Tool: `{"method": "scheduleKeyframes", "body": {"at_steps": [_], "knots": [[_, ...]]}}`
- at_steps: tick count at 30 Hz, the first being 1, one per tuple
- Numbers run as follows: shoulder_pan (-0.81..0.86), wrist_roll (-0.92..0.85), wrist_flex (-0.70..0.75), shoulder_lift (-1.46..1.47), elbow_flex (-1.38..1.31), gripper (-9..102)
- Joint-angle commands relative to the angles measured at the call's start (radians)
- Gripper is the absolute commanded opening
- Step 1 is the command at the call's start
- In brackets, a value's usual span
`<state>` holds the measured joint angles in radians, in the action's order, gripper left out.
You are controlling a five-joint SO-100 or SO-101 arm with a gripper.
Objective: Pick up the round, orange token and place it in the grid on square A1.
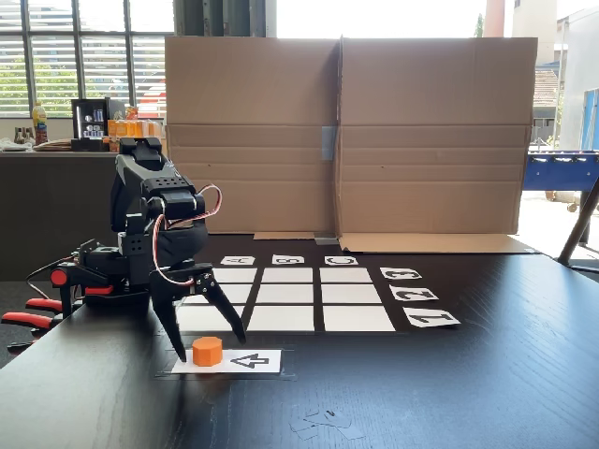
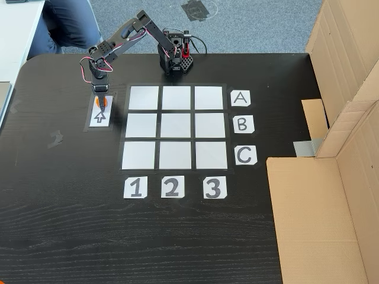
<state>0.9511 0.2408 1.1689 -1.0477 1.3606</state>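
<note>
Black table [image 1: 487,374] before cardboard walls [image 1: 430,131], pincer [image 1: 211,345] wide open astride token [image 1: 207,351] on arrow card [image 1: 253,361]

Daylight from the windows [image 1: 84,56] overexposed the upper frame; the dark table [image 1: 449,374] showed soft glare; both fixed views were sharp.

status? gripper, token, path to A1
Gripper open, fingers straddling token on arrow card. Token not lifted. Square A1 bare, nothing seen between.
</note>
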Motion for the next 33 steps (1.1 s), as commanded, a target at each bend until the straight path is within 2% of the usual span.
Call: {"method": "scheduleKeyframes", "body": {"at_steps": [1, 19, 33], "knots": [[0.005, -0.002, -0.009, -0.003, -0.037, 29], [0.0, -0.003, -0.035, 0.0, -0.037, 9], [-0.008, -0.003, -0.028, -0.123, -0.021, 6]]}}
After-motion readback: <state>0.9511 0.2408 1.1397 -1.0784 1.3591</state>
